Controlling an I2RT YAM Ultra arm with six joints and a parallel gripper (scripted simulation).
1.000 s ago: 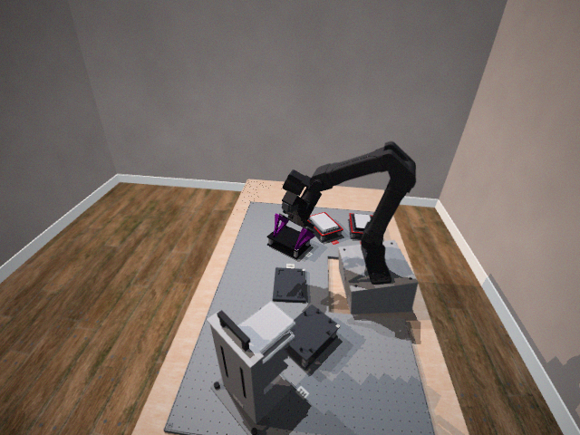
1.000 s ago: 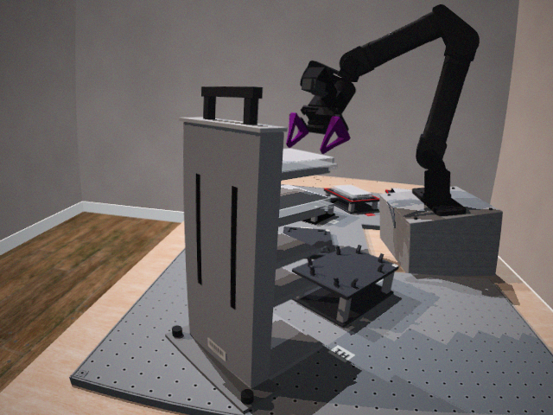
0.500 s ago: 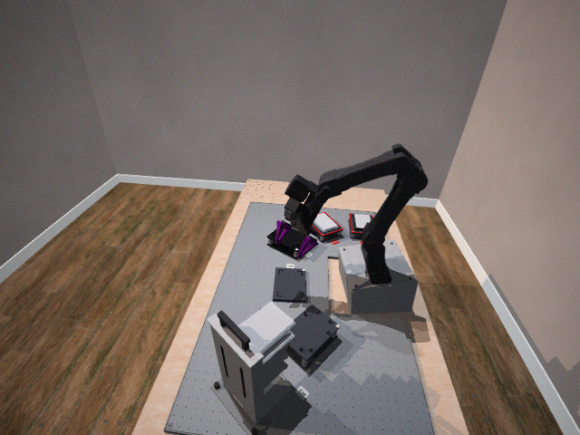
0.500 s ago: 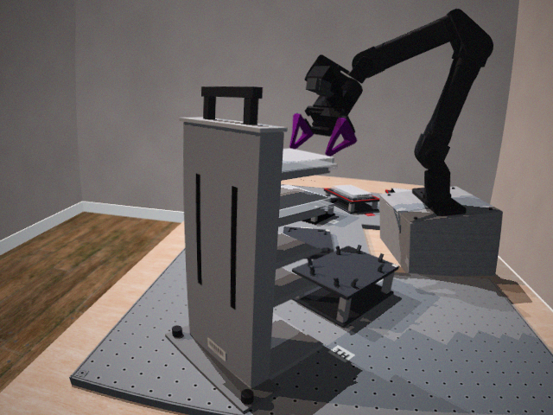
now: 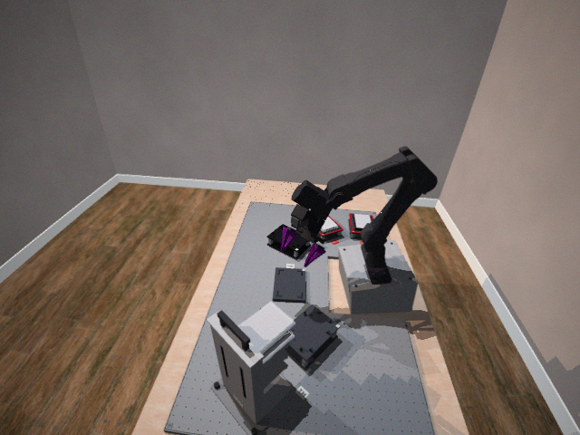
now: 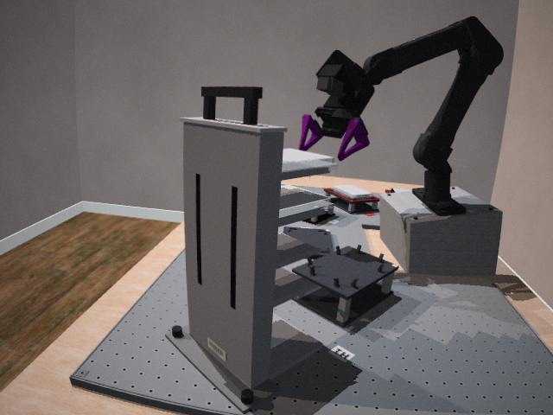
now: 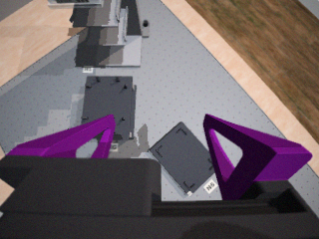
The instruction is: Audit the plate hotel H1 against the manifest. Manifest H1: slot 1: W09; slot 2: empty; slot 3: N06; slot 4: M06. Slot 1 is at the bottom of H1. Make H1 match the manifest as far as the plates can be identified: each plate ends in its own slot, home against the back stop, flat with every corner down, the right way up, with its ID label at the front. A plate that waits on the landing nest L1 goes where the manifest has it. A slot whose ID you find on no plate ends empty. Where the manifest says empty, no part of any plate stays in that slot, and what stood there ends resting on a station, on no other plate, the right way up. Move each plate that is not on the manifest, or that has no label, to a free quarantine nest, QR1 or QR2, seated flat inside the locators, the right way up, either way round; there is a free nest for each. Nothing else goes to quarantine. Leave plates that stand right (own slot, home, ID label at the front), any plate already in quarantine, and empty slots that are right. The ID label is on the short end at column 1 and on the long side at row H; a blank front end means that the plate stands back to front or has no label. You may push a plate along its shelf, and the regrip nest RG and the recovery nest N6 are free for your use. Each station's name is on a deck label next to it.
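The plate hotel H1 [image 5: 246, 348] is a grey tower with a black handle at the near end of the deck; it also shows in the exterior view [image 6: 232, 223]. Its shelves [image 6: 306, 178] stick out on the far side, and I cannot make out plates or labels in the slots. The dark raised landing nest [image 5: 311, 334] in front of the shelves carries no plate. My gripper [image 5: 300, 246] hangs open and empty high above the deck, over a black raised nest [image 5: 286, 241]. In the wrist view the purple fingers frame a flat dark nest [image 7: 183, 156].
Two red-edged quarantine nests [image 5: 330, 227] [image 5: 362, 220] at the far end each hold a white plate. A flat dark nest [image 5: 289, 284] lies mid-deck. The arm's grey pedestal [image 5: 377, 281] stands to the right. The hotel's top and handle [image 6: 231, 105] reach almost to gripper height.
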